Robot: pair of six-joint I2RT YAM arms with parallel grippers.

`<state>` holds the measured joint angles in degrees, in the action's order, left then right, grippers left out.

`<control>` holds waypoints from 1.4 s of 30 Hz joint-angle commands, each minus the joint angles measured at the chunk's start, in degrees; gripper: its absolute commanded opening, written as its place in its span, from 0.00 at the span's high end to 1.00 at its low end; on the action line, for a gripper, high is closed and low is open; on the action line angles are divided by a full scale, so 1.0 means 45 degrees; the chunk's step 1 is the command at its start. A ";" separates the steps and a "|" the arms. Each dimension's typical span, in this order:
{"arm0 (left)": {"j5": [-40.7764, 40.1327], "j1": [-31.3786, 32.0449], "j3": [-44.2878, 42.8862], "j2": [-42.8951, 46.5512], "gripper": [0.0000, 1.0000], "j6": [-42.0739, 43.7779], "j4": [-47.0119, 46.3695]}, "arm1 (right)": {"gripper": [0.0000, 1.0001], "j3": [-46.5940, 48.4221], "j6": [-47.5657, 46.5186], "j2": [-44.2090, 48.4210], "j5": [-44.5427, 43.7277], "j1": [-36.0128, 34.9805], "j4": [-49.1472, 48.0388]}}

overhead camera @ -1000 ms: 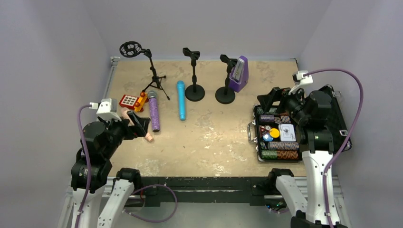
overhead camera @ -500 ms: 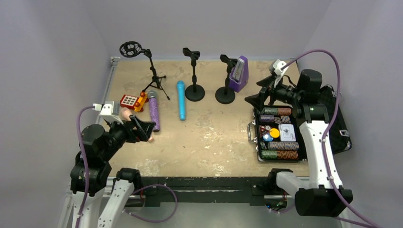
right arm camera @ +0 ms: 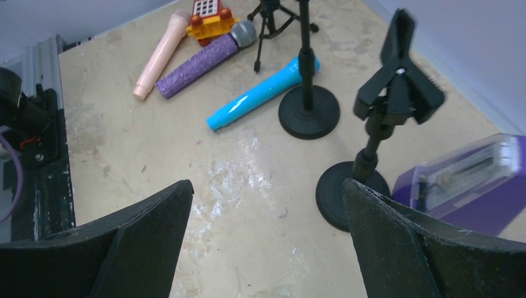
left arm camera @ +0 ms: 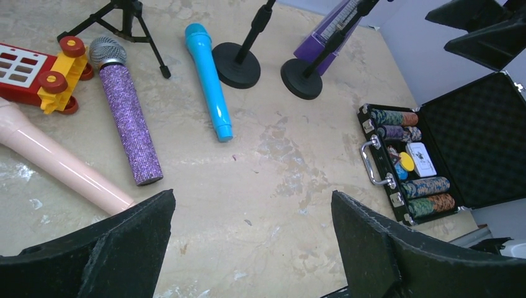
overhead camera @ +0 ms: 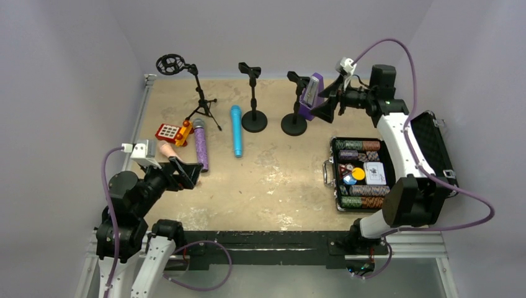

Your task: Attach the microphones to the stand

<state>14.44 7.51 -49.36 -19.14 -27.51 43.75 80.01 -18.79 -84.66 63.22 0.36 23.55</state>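
Note:
Three microphones lie at the left of the table: a pale pink one point(overhead camera: 166, 151) point(left arm camera: 56, 162), a glittery purple one with a grey mesh head point(overhead camera: 201, 146) point(left arm camera: 127, 118) and a sky-blue one point(overhead camera: 236, 131) point(left arm camera: 209, 90). A tripod stand point(overhead camera: 200, 96) and two round-base stands point(overhead camera: 254, 118) point(overhead camera: 293, 122) are upright at the back, their clips empty. My left gripper point(overhead camera: 189, 171) point(left arm camera: 252, 197) is open and empty, raised just right of the pink microphone's handle end. My right gripper point(overhead camera: 322, 103) point(right arm camera: 268, 184) is open and empty, raised beside the right stand point(right arm camera: 372, 149).
A purple pyramid metronome point(overhead camera: 312, 96) point(right arm camera: 471, 180) stands right behind the right stand. A red and yellow toy point(overhead camera: 172, 132) lies by the microphone heads. An open black case of poker chips point(overhead camera: 363, 174) point(left arm camera: 409, 161) sits at the right.
My right arm has swung from over the chip case to the back, next to the right stand and metronome. My left gripper has shifted a little to the right.

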 commanded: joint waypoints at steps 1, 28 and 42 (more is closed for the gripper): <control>-0.0720 -0.0106 0.0328 0.0447 0.00 -0.0215 -0.0366 | 0.04 -0.0845 -0.0790 0.0235 -0.0854 -0.1029 -0.0753; -0.0179 -0.0106 0.1006 0.0201 0.00 -0.0043 -0.1037 | 0.08 -0.1001 0.0674 -0.2744 -0.5858 -0.2692 -0.6976; 0.0051 -0.0106 0.1145 0.0512 0.00 -0.0313 -0.1247 | 0.14 -0.1511 -0.0194 -0.1784 -0.1790 -0.1681 -0.5395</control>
<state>13.08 7.49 -44.21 -16.84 -27.94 41.15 74.26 -17.96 -95.88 52.45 -6.68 -0.93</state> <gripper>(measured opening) 0.994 0.861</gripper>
